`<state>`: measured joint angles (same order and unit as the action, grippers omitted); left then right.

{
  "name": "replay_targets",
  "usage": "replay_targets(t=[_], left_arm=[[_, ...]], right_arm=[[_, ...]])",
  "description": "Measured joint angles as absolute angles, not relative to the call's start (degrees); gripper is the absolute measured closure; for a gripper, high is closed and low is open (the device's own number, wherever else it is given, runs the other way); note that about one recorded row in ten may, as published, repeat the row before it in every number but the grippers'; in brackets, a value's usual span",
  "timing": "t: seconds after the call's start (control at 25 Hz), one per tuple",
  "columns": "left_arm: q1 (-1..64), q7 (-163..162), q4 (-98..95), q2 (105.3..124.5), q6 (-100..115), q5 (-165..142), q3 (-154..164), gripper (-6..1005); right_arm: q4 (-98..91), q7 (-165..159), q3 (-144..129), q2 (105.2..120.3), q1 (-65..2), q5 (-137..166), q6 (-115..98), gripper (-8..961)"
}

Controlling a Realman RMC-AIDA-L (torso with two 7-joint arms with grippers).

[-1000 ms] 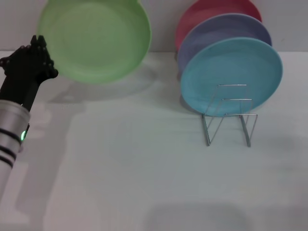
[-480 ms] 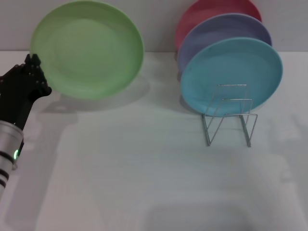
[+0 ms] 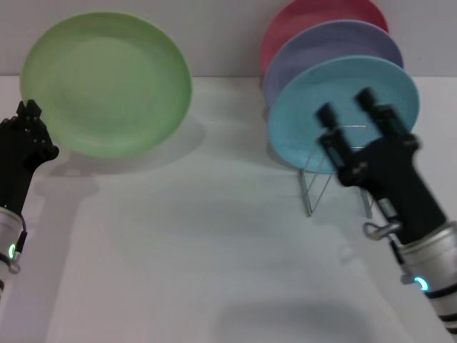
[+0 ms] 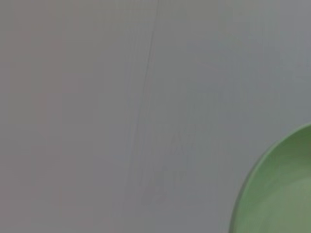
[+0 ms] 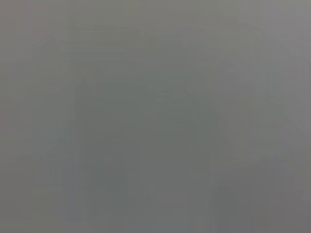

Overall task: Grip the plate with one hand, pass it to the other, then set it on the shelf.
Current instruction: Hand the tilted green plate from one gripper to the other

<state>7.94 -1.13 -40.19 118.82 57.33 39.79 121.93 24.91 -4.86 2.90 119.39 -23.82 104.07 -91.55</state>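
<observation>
The light green plate [image 3: 107, 84] hangs tilted above the table's back left, its face turned toward me. My left gripper [image 3: 30, 114] is shut on its lower left rim. A piece of the plate's rim [image 4: 282, 189] also shows in the left wrist view. The shelf [image 3: 307, 189], a thin wire rack, stands at the right, partly hidden behind my right arm. My right gripper [image 3: 346, 105] is raised in front of the rack, open, with nothing between its fingers. The right wrist view shows only plain grey.
A turquoise plate [image 3: 300, 128] leans upright in the rack, with a lavender plate [image 3: 321, 43] and a pink plate [image 3: 300, 18] behind it. The white table [image 3: 200, 236] spreads between the two arms.
The left gripper has carried the green plate leftward and a little down. The right arm has moved into view in front of the rack.
</observation>
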Motion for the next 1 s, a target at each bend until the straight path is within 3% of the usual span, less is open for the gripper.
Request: replay_targets(t=[1.0], left_arm=[[6.2, 11.3, -37.3, 119.18, 68.9, 60.6, 148.7, 972]], right_arm=[[22.0, -9.8, 0.1, 119.48, -27.0, 107.7, -77.5, 322]])
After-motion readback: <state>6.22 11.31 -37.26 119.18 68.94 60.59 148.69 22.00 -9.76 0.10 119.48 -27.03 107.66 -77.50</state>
